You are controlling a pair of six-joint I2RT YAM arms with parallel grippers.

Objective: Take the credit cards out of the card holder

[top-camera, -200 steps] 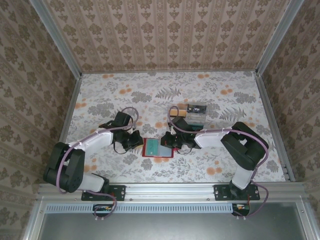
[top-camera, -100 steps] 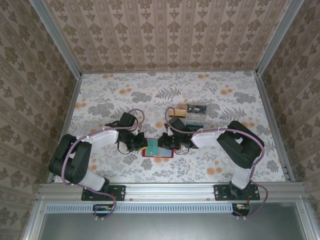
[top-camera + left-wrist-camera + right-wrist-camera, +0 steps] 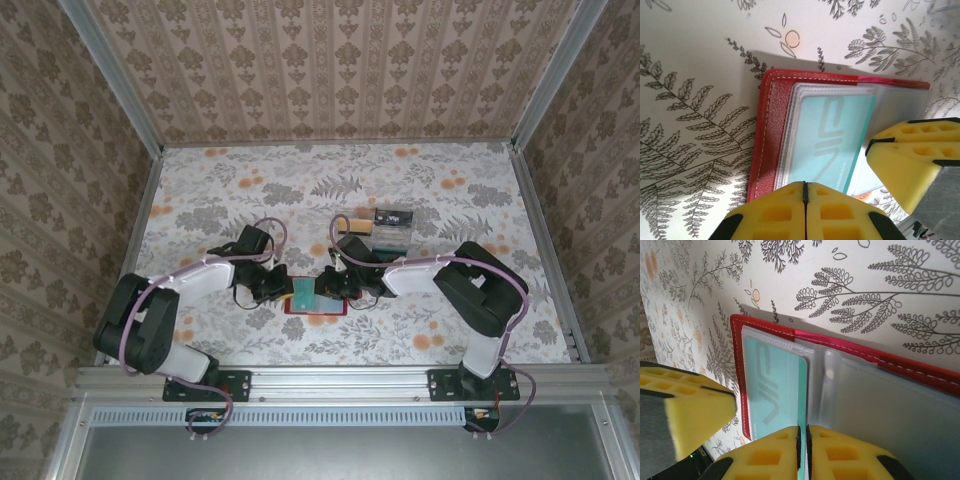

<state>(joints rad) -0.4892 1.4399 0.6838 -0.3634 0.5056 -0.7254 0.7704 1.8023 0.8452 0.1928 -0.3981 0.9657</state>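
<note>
Credit cards are the aim here, and one of them, a teal plastic credit card (image 3: pixel 835 135), sits inside a clear sleeve of the small red leather-like card holder (image 3: pixel 315 300). The holder lies open and flat on the flower-patterned table (image 3: pixel 200 200), near the front edge, between the two arms. Further back, well apart from the holder, a tan-gold card (image 3: pixel 349 226) and a black card (image 3: pixel 394 215) lie near each other on the table. I judge that these two are already taken out, so about two thirds of the work is done and only the teal one is left.

The left gripper (image 3: pixel 805 187) has its yellow foam pads pressed together with nothing visible between them. It stands at the left edge of the open holder, perhaps to keep it down, but I cannot tell if it touches. The right gripper (image 3: pixel 802 432) has its pads slightly open. In the right wrist view the inner edge of the teal card runs into the gap between them, but it does not yet pinch this card. What remains, in my judgement, is to pinch the card, slide it out of the sleeve and lay it on the table.
</note>
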